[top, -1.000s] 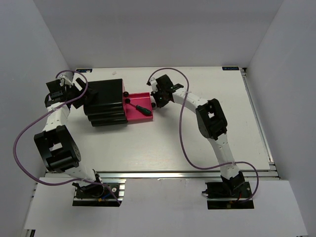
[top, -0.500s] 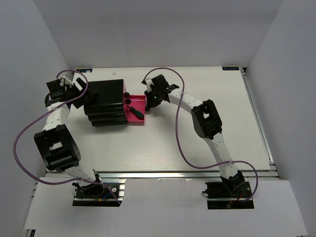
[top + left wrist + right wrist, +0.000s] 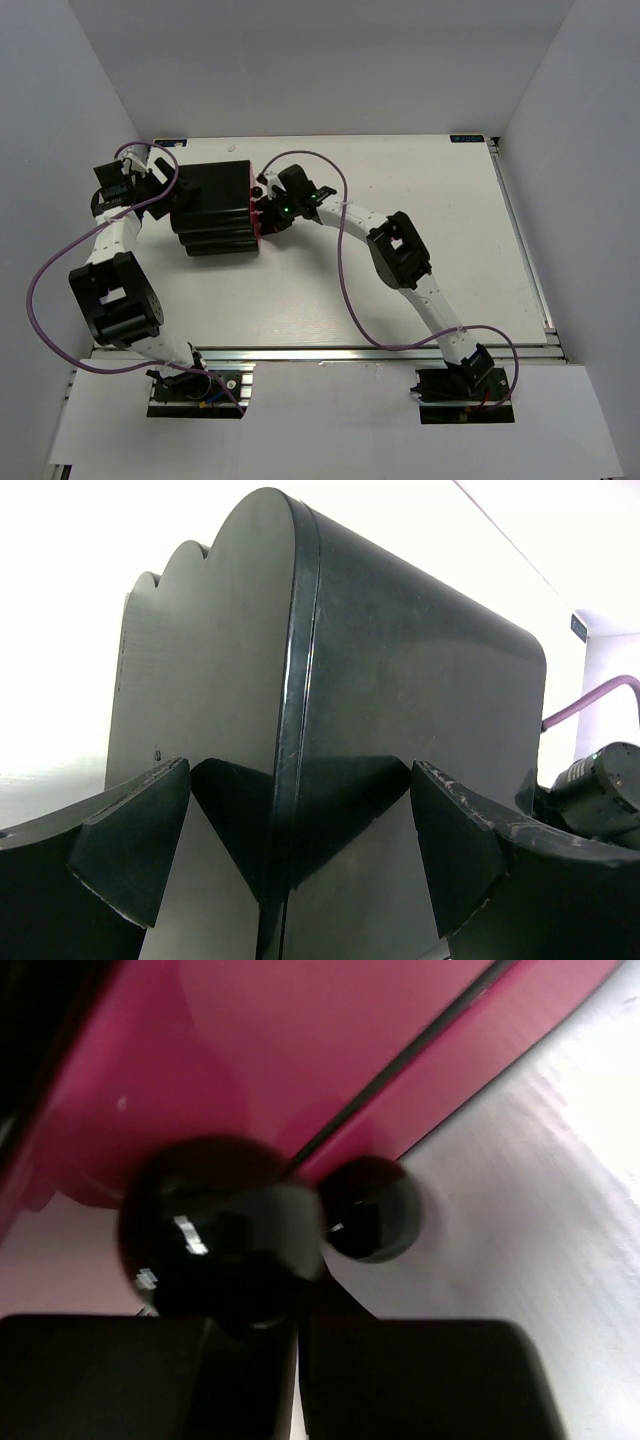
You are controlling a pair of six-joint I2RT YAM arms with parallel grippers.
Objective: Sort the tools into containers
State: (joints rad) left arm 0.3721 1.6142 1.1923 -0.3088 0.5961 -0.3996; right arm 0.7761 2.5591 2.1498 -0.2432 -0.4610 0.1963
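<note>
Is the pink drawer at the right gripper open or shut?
Shut: the pink drawer sits flush against the black cabinet; nothing sticks out.

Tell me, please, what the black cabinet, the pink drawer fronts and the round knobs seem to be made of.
The black cabinet: probably moulded plastic, semi-gloss, with a soft sheen and a raised seam along its edge. The pink drawer fronts: likely plastic, smooth and evenly coloured. The round knobs: glossy black with sharp bright reflections; plastic or lacquered, I cannot tell.

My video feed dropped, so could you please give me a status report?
Left gripper open, straddling cabinet rear. Right gripper shut, tips at a drawer knob. Pink drawers pushed in. Nothing blocking.
</note>
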